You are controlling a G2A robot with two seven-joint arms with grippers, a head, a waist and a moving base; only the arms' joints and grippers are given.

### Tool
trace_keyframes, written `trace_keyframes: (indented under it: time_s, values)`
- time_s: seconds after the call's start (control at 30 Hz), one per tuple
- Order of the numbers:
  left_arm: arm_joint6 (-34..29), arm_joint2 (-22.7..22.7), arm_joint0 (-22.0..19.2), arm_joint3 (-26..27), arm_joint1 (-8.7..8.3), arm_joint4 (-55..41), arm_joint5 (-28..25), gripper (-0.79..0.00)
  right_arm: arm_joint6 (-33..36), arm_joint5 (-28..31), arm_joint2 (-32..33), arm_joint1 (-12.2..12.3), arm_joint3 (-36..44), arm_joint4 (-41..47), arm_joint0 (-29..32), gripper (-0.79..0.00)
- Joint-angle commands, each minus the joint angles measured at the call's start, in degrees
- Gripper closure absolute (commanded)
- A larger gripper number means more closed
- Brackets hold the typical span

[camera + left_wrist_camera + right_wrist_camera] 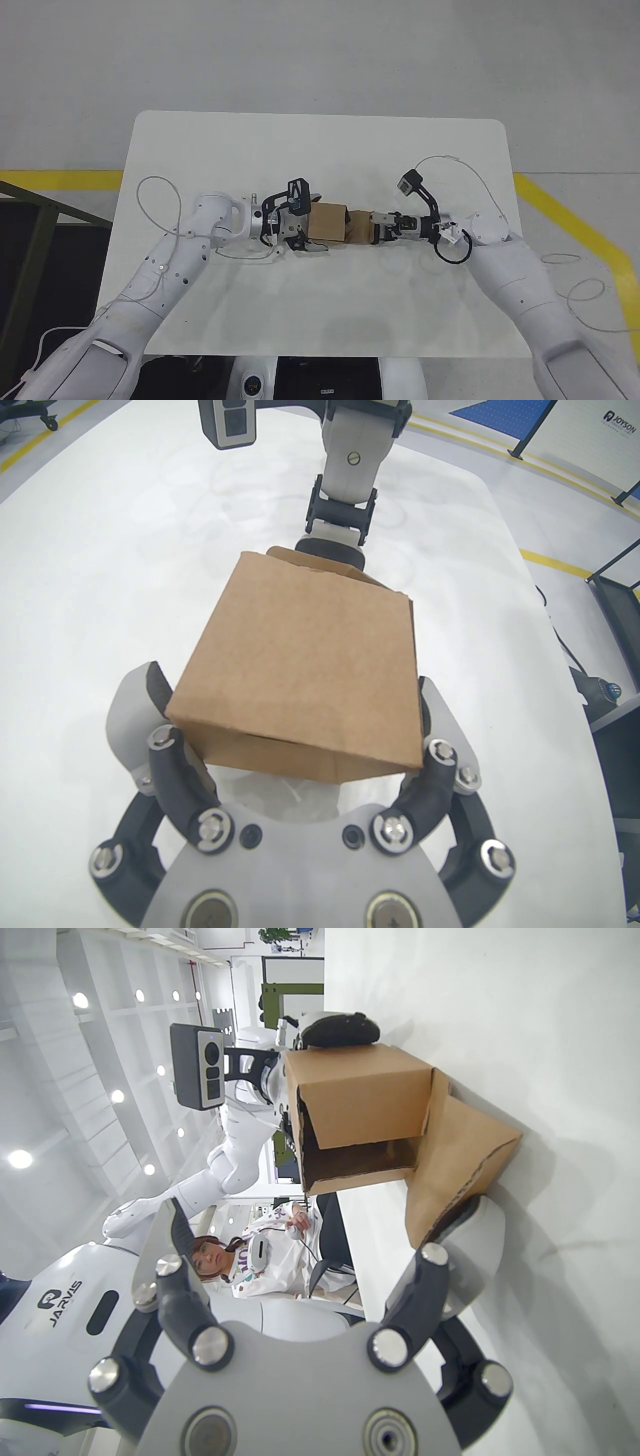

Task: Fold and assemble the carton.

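The carton lies at the centre of the table. At its 9 o'clock end the left gripper pinches it, one finger on each side. At 3 o'clock the right gripper has its fingers spread wide, one touching the carton's open flap.

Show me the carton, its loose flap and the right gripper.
carton (305,660), left wrist view, middle of its top panel.
loose flap (452,1163), right wrist view, centre of the flap.
right gripper (324,1208), right wrist view, midway between its fingertips.
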State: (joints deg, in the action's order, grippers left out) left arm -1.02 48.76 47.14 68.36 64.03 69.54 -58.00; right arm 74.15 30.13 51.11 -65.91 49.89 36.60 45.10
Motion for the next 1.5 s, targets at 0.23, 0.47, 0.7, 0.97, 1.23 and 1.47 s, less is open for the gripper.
trace_keyframes:
  time_s: [0.23,0.47,0.7,0.97,1.23,1.47]
  values:
    - [0.04,-0.12,-0.02,-0.10,-0.01,-0.03,0.00,-0.785,-0.34,0.35,0.45,0.03,1.94,2.34,0.04,-0.785]
    - [-0.13,-0.22,-0.05,-0.08,-0.03,-0.15,0.00,-0.785,-0.33,0.34,1.60,0.67,3.67,2.79,0.46,-0.785]
    - [-0.32,-0.46,-0.16,-0.04,-0.06,-0.28,0.00,-0.785,0.07,-0.06,0.88,0.73,8.32,2.42,0.69,-0.785]
    - [-0.32,-0.64,-0.31,-0.10,-0.12,-0.45,0.00,-0.785,-0.18,0.19,-1.36,-0.18,7.78,2.38,-0.58,-0.785]
    - [-0.33,-0.76,-0.35,-0.22,-0.15,-0.63,0.00,-0.785,-0.65,0.66,-2.77,-0.74,7.09,1.79,-1.08,-0.785]
    - [-0.35,-0.86,-0.42,-0.31,-0.15,-0.72,0.00,-0.785,-1.41,1.42,-4.02,-1.01,7.19,-1.06,-2.10,-0.354]
